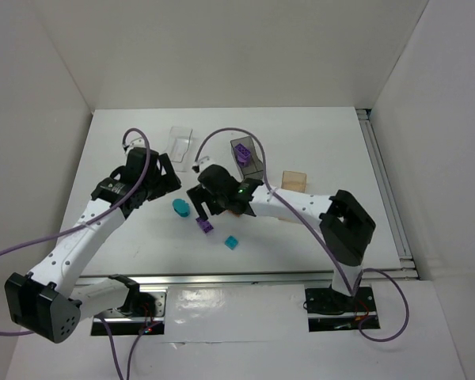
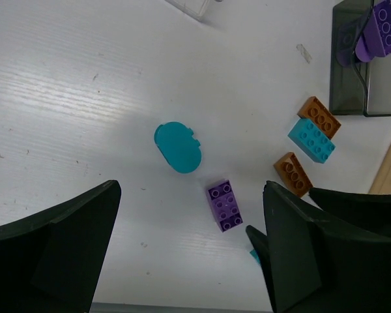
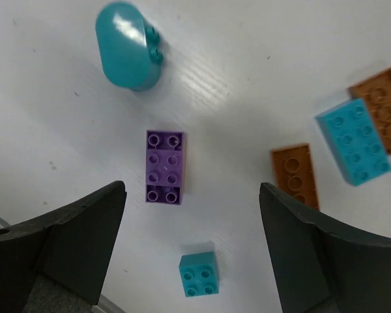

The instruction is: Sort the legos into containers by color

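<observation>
Two grippers, both with jaws spread wide and nothing held.

1. Right gripper (image 3: 192, 195): hangs over the white table (image 1: 317, 134), near the centre of the top view.
   - Purple brick (image 3: 165, 167): flat on the table, studs up. It sits centre-left in the right wrist view, nearer the left finger and apart from both.
   - Small teal square brick (image 3: 198, 274): lower centre, between the fingers.
   - Teal oval (image 3: 127, 44): upper left, well apart from the purple brick.
   - First orange-brown brick (image 3: 296, 175): right of centre, lying alone.
   - Teal rectangular brick (image 3: 355, 142): right edge, touching a second orange-brown brick (image 3: 381, 109) at its upper right.

2. Left gripper (image 2: 192, 195): left of centre in the top view, empty.
   - In its wrist view the teal oval lies mid-frame above the jaws. The purple brick sits lower, nearer the right finger.
   - The two orange-brown bricks and the teal rectangular brick cluster at centre right.

3. Containers, in a row across the upper middle of the top view, above the loose bricks:
   - Clear bin (image 1: 182, 142): leftmost; contents cannot be told.
   - Smoky grey bin (image 2: 384, 85): upper right of the left wrist view, holding purple pieces (image 2: 378, 29).
   - Orange-tan bin (image 1: 294, 180): rightmost; no contents can be made out.
</observation>
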Robot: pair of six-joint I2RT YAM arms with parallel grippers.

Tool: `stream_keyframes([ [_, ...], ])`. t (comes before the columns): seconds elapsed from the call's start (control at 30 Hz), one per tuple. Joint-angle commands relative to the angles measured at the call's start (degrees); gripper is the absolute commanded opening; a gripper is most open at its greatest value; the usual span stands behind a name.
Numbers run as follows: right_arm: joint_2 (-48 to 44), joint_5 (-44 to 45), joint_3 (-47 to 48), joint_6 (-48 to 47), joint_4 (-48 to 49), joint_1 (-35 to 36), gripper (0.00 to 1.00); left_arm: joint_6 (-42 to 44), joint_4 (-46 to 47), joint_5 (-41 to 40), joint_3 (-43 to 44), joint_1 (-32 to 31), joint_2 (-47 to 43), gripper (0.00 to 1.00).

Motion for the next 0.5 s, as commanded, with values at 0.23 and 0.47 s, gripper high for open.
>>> stream_keyframes([
  [0.23, 10.3, -7.2, 1.3, -1.8, 1.0, 3.0, 0.88, -0.9, -1.1, -2.2, 1.4, 0.8, -1.4, 0.96],
  [0.47, 13.8, -5.1, 3.1, -0.5, 1.4, 4.7, 0.71, -0.9, -1.1, -2.7, 1.4, 0.8, -1.4, 0.96],
])
